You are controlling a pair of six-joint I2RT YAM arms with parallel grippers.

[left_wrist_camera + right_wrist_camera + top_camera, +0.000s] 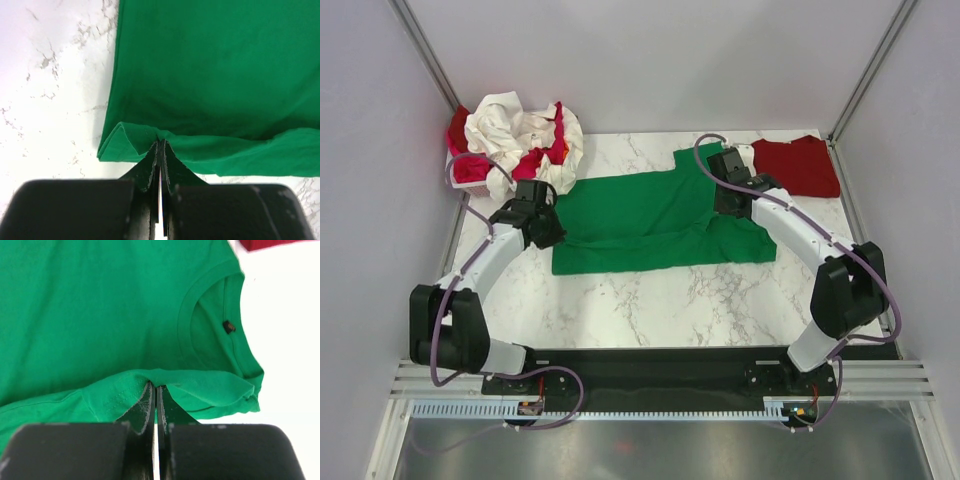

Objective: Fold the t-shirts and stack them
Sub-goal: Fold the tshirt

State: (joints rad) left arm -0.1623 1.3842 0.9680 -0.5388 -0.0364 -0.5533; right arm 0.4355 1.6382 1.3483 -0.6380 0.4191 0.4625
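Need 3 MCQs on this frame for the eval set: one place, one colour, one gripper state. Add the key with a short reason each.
1. Where does the dark red t-shirt lie?
A) at the far right corner of the table
B) at the far left corner
C) at the near left edge

2. What colour is the cloth held by the left gripper and the right gripper?
A) cream-white
B) bright green
C) pinkish red

3. How does the left gripper stand?
A) open above bare marble
B) shut on nothing
C) shut on a folded edge of cloth

Key:
1 A, the top view shows it flat at the far right corner.
2 B, both wrist views show the green t-shirt pinched at the fingertips.
3 C, the left wrist view shows the jaws closed on the doubled green edge.
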